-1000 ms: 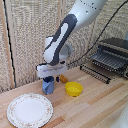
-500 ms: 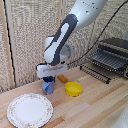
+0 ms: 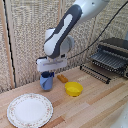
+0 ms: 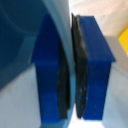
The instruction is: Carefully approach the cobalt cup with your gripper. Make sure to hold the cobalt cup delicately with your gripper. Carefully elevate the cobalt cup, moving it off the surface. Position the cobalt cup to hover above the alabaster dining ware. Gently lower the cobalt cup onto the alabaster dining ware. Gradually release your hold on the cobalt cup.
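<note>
The cobalt cup is at the back of the wooden table, lifted a little off the surface. My gripper comes down on it from above, under the white block. In the wrist view the gripper has its blue fingers pressed nearly together, with the cup's thin wall clamped between the dark pads. The cup's inside fills one side of that view. The white plate with the floral rim lies nearer the front, at the exterior view's left of the cup, with nothing on it.
A small yellow bowl sits just to the exterior view's right of the cup, and shows at the edge of the wrist view. A small orange object lies behind it. A black wire-rack appliance stands at the back right.
The gripper has closed on the cup, and the arm has lifted it a little beside the yellow bowl.
</note>
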Motion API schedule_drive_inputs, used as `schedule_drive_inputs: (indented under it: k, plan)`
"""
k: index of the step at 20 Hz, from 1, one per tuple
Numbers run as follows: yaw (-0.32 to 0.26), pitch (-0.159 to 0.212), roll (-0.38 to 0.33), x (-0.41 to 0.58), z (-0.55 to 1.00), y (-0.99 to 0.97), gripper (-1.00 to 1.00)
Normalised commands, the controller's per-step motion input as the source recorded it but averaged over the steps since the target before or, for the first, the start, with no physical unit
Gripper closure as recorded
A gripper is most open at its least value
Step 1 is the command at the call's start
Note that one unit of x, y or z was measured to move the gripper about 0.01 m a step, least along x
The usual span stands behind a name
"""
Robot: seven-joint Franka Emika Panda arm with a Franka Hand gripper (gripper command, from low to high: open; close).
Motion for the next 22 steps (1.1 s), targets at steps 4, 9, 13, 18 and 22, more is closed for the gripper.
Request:
schedule_drive_inputs:
  k: [4,9,13,18,22]
  plan:
    - [0.001,0.071,0.059,0.208,0.95,0.05,1.0]
    - [0.024,0.128,0.025,0.118,0.7,0.55,1.0]
    - [0.037,0.139,0.0,0.054,0.4,0.85,1.0]
    - [0.03,0.128,-0.014,0.02,0.1,0.87,1.0]
    - [0.06,0.065,-0.038,-0.082,-0.16,0.69,1.0]
